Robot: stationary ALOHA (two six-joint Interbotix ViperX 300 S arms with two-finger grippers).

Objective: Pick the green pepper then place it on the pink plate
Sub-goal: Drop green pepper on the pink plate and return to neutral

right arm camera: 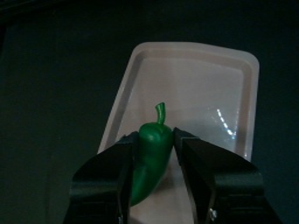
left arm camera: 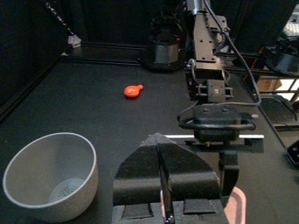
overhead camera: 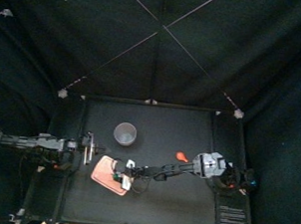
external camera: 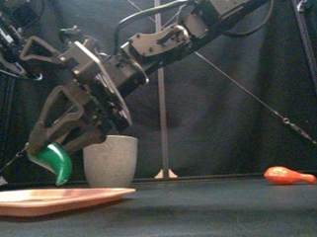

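Nearly done: right gripper grasping green pepper, hanging just above pink plate, not touching. Pick finished; lowering and release left. Left gripper clenched, empty, at left of surface.

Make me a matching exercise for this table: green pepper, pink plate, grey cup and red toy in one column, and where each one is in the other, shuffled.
1 green pepper
2 pink plate
3 grey cup
4 red toy

A upright on the table behind the plate
B lying alone, off to the cup's right
C flat on the table, left of middle
D held in the right gripper, just above the plate

Pairs: 1-D, 2-C, 3-A, 4-B
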